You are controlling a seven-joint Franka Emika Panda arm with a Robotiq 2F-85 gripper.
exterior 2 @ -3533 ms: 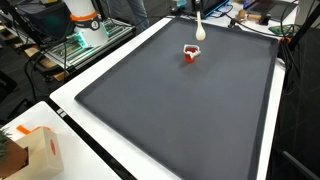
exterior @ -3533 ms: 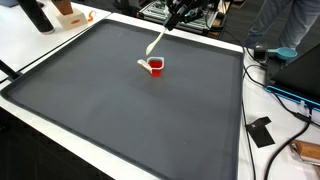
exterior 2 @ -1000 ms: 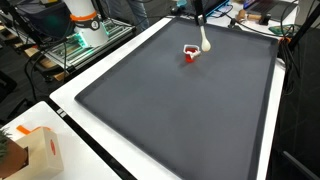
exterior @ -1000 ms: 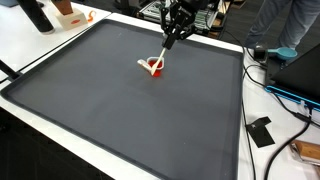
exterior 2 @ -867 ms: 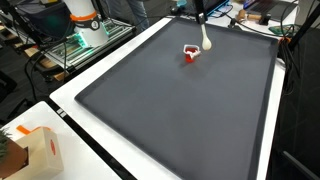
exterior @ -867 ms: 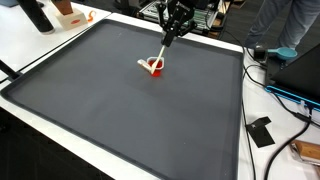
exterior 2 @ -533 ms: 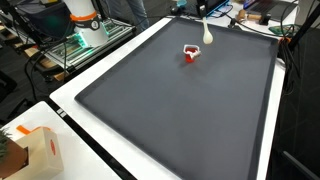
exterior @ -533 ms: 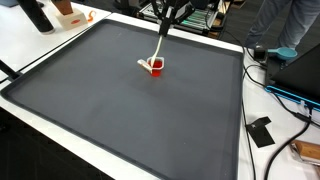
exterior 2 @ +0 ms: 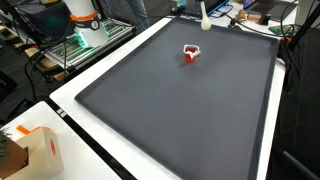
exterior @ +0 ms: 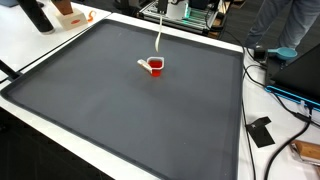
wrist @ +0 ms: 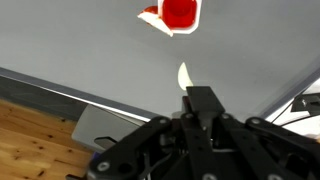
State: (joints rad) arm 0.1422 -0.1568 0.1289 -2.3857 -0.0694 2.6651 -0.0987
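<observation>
Overhead, white spoon (wrist: 184,75) in jaws, red cup (wrist: 180,12) below

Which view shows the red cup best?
An exterior view: the red cup sits whole and clear. Also whole, nearer the frame top, in an exterior view; the wrist view cuts it at the frame edge.

2 high exterior views, differing sides; wrist downward; all share red cup (exterior: 156,66)

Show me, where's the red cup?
In both exterior views the red cup stands on the dark mat near its far edge, below the hanging white spoon.
</observation>
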